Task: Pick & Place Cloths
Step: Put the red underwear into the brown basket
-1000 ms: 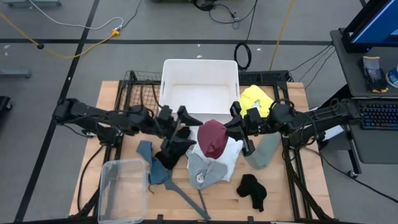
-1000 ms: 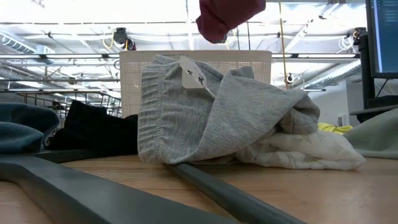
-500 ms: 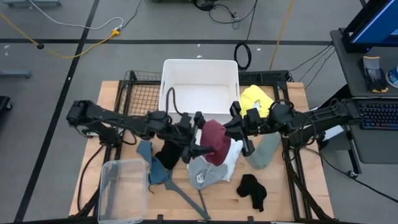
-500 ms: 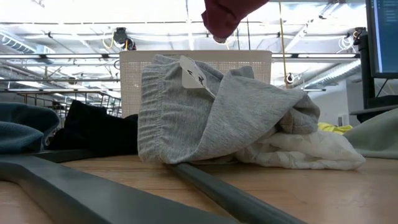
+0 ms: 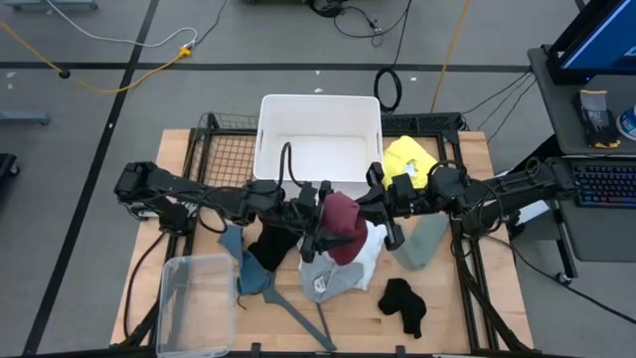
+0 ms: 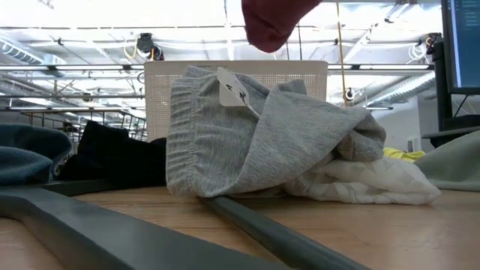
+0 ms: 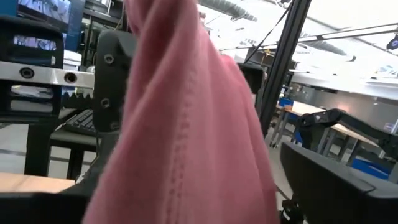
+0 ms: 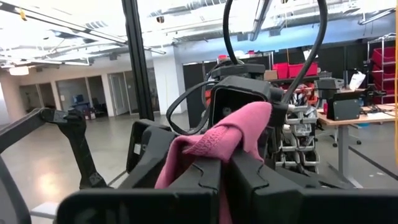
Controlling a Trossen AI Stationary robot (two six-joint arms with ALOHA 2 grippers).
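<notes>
A maroon cloth (image 5: 343, 224) hangs in the air above the pile at the table's middle, and my right gripper (image 5: 365, 211) is shut on it. Its lower end (image 6: 270, 26) shows at the top of the low view. My left gripper (image 5: 328, 221) is open, with a finger on either side of the cloth (image 7: 186, 124); I cannot tell whether they touch it. Below lie a grey cloth (image 6: 255, 142) resting on a lacy white one (image 6: 367, 184), a black cloth (image 5: 268, 244) and a teal one (image 5: 243, 270). My right gripper pinches a bunched fold at the maroon cloth's upper part (image 8: 217, 146) between its two fingers. The fingers come nearly level from the table's right side. The cloth is lifted clear and droops past the fingers, above the grey cloth.
A white bin (image 5: 268, 134) stands at the far middle and a clear plastic tub (image 5: 194, 303) at the near left. A yellow cloth (image 5: 412, 159), a pale cloth (image 5: 422, 241), another black cloth (image 5: 402, 303) and a grey hanger (image 5: 303, 318) lie around the pile.
My left gripper has travelled toward the table's right edge, up to the hanging maroon cloth, and its fingers now stand around it. The cloth's lower end has shifted a little. My right gripper has kept still.
</notes>
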